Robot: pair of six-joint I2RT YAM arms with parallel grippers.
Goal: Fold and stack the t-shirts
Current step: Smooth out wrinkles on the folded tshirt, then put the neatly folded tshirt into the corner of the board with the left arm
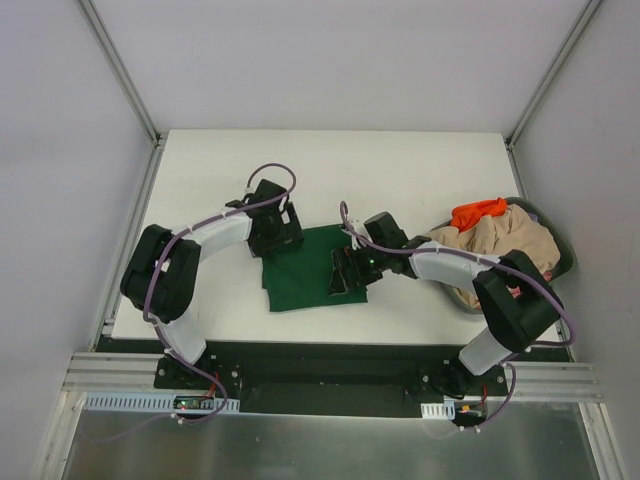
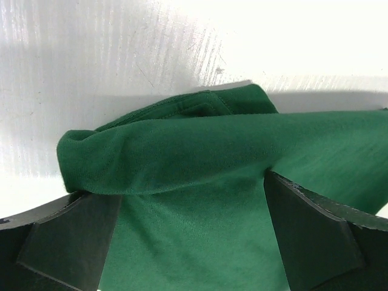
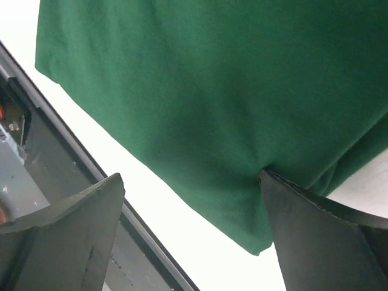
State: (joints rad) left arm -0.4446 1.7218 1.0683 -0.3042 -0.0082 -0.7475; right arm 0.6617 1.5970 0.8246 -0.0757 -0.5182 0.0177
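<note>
White tabletop (image 1: pixel 400 170) gave you open room on the far side and to the left. The dark green, folded, soft cloth t-shirt (image 1: pixel 305 275) lay at centre, roughly square, with no clear long axis. Your left gripper (image 1: pixel 275 235) stood at its far-left corner, jaws spread wide astride a raised fold and pinching nothing. Your right gripper (image 1: pixel 348 272) hung over its right edge, equally spread. Both arms were about equally near. The dark round basket (image 1: pixel 562 262) of beige (image 1: pixel 505 240) and orange (image 1: pixel 478 211) shirts crowded the right, and the table's near edge ran close.
</note>
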